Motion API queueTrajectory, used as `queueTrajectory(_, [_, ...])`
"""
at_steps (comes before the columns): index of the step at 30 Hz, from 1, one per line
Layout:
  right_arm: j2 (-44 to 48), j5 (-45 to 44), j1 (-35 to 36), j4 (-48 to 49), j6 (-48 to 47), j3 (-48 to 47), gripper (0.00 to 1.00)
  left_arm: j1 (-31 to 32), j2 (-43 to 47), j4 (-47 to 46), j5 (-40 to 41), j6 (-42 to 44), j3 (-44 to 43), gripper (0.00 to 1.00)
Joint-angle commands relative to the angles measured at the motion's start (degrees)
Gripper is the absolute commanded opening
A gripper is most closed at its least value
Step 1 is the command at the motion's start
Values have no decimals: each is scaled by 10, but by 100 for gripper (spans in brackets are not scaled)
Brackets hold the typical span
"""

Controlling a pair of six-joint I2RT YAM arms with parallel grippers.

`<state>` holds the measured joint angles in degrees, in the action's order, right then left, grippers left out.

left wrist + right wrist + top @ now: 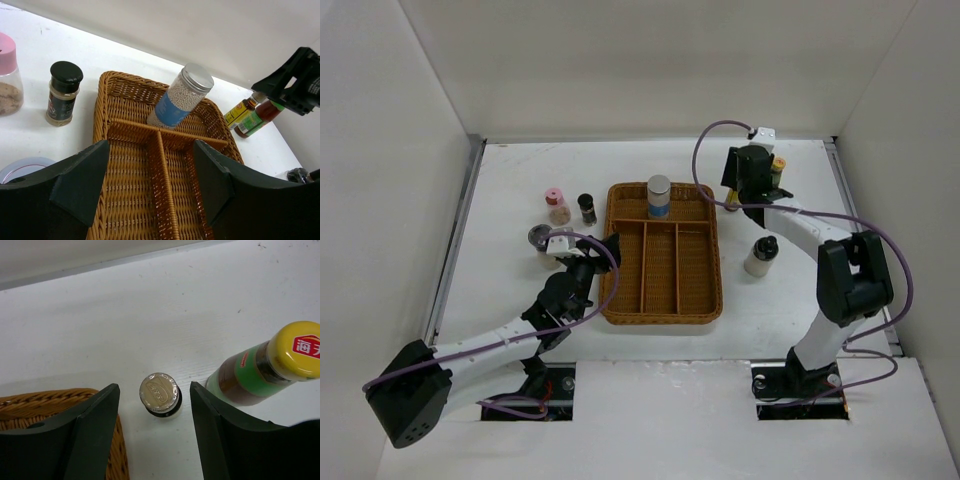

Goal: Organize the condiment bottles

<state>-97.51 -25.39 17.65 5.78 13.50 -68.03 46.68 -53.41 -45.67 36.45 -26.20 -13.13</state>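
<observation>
A grey-capped jar with a blue label (659,196) stands in the back compartment of the wicker tray (713,262); it also shows in the left wrist view (182,95). My left gripper (605,250) is open and empty over the tray's left side (152,155). A pink-capped jar (555,205), a black-capped jar (587,207) and a grey-lidded jar (539,238) stand left of the tray. My right gripper (745,192) is open above a slim tan-capped bottle (160,392), which stands between its fingers without touching them. A yellow-capped bottle (280,360) stands just right of it.
A white bottle with a black cap (761,256) stands right of the tray. The tray's three long front compartments hold nothing. Its back right corner (45,405) lies close to my right gripper's left finger. White walls enclose the table on three sides.
</observation>
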Motion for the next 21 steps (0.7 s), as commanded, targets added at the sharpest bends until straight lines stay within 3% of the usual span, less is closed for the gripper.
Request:
queueTrajectory(1, [-13,6,-5,11,7,-28,64,1,5,-34,-2,-6,-7,67])
queueTrajectory(6, [-34,11,-11,31,13,-34,53,-2,-1,-34,-6,-6,-8,67])
queueTrajectory(12, [-20,-4,-7,46,7,-26,30,-1,-15,-34,-8,-6,-13,68])
queueTrajectory(21, [121,-24,38,89,-38,3,28,-8,-34,-46,-23,-5,-14,68])
